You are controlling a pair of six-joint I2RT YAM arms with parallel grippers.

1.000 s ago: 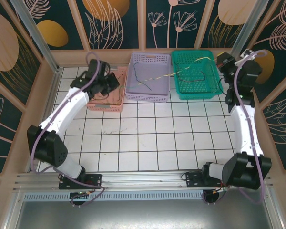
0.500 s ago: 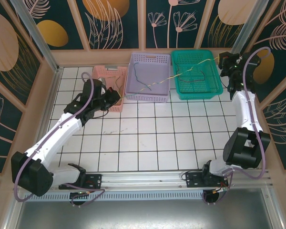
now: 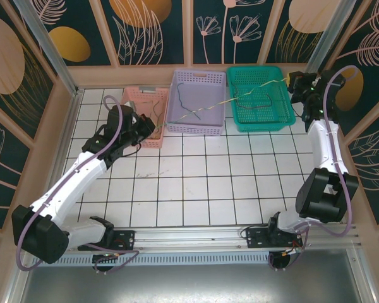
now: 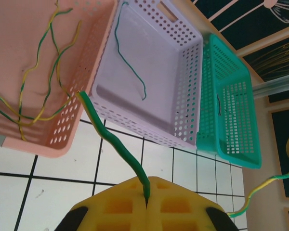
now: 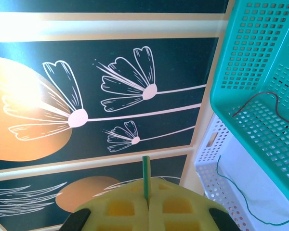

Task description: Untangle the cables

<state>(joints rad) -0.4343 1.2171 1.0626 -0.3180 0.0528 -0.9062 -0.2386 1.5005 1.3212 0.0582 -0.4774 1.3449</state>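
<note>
Left gripper (image 4: 147, 206) pinching one green cable (image 4: 116, 142), tail running out at 11 o'clock. Right gripper (image 5: 147, 201) clamped on a green cable end (image 5: 145, 173), sticking out at 12. Three baskets: pink (image 4: 62, 130), lilac (image 4: 183, 96), teal (image 4: 231, 139).

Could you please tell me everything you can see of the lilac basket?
The lilac basket is rectangular and plastic-looking, with walls perforated by rows of small holes, a slot handle in its end wall and a plain floor. It stands upright on the tiled table, close between the pink basket and the teal basket. One thin dark green cable lies loosely curved on its floor. In the top view a yellow-green cable crosses it diagonally; whether they touch is unclear.
</note>
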